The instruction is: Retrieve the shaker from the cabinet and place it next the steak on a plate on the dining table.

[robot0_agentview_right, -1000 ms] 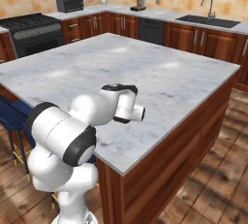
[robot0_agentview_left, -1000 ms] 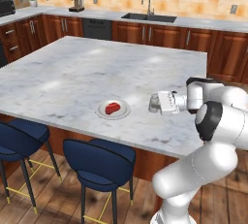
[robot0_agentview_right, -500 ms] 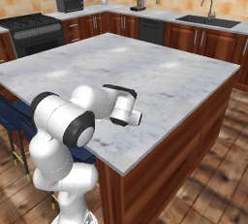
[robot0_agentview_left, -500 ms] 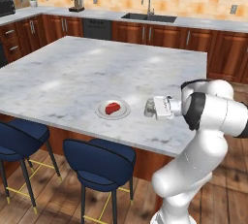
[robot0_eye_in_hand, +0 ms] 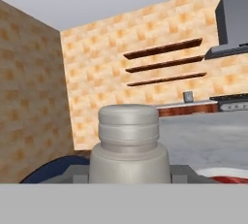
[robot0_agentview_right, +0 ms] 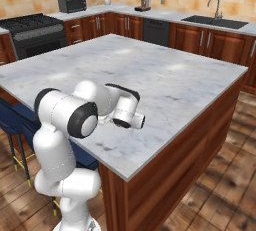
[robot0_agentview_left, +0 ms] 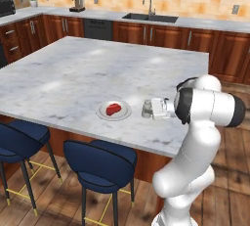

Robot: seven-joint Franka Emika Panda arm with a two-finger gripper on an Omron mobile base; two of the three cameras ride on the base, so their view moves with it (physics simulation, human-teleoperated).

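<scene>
Steak (robot0_agentview_left: 113, 108) lay alone on the plate (robot0_agentview_left: 102, 115), near the bench's (robot0_agentview_left: 73, 73) front edge above the stools (robot0_agentview_left: 100, 161). Just right of the plate, the shaker (robot0_agentview_left: 146, 108) was held upright above the bench, apart from the rim. The gripper (robot0_agentview_left: 155, 109) reached in sideways and was closed on the shaker, whose capped top (robot0_eye_in_hand: 129, 123) rose between its fingers in the hand view.

You have the dining table (robot0_agentview_left: 73, 73) carrying the plate (robot0_agentview_left: 124, 114), with the steak (robot0_agentview_left: 114, 108) lying on it. The shaker (robot0_agentview_left: 146, 108) is held upright just beside the plate's rim, at the gripper (robot0_agentview_left: 152, 109), whose fingers are closed on it. Two blue stools (robot0_agentview_left: 100, 159) sit alongside.
</scene>
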